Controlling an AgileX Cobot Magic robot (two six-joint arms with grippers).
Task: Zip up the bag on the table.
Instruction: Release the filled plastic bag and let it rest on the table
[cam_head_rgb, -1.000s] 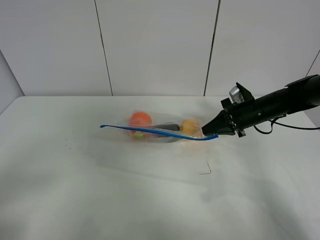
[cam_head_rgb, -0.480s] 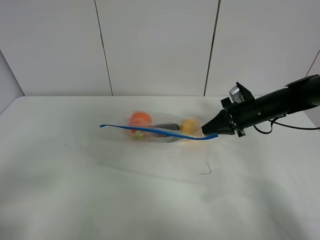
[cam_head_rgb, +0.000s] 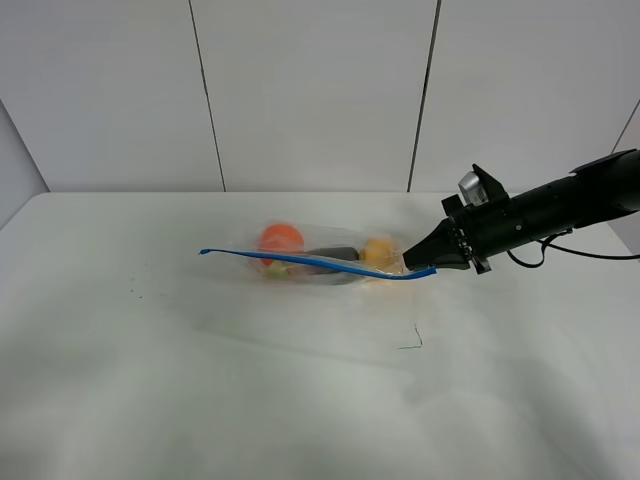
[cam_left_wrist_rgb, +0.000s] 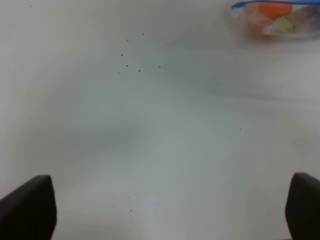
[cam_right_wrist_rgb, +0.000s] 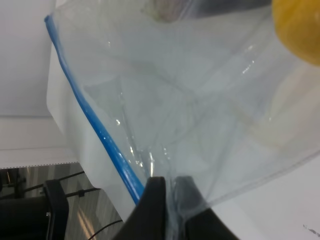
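Note:
The clear bag (cam_head_rgb: 325, 262) lies on the white table (cam_head_rgb: 200, 390), with an orange fruit (cam_head_rgb: 281, 238), a dark item (cam_head_rgb: 336, 253) and a yellow fruit (cam_head_rgb: 380, 250) inside. Its blue zipper strip (cam_head_rgb: 300, 262) runs along the near edge, raised off the table. My right gripper (cam_head_rgb: 412, 265) is shut on the strip's right end; the right wrist view shows the gripper (cam_right_wrist_rgb: 167, 192) pinching the plastic beside the strip (cam_right_wrist_rgb: 100, 135). My left gripper (cam_left_wrist_rgb: 165, 207) is open over bare table, far from the bag (cam_left_wrist_rgb: 280, 17). The left arm does not show in the exterior view.
A small dark mark (cam_head_rgb: 413, 340) sits on the table in front of the bag's right end. Tiny specks (cam_head_rgb: 132, 293) dot the table at the left. A cable (cam_head_rgb: 590, 255) trails from the right arm. White wall panels stand behind the table.

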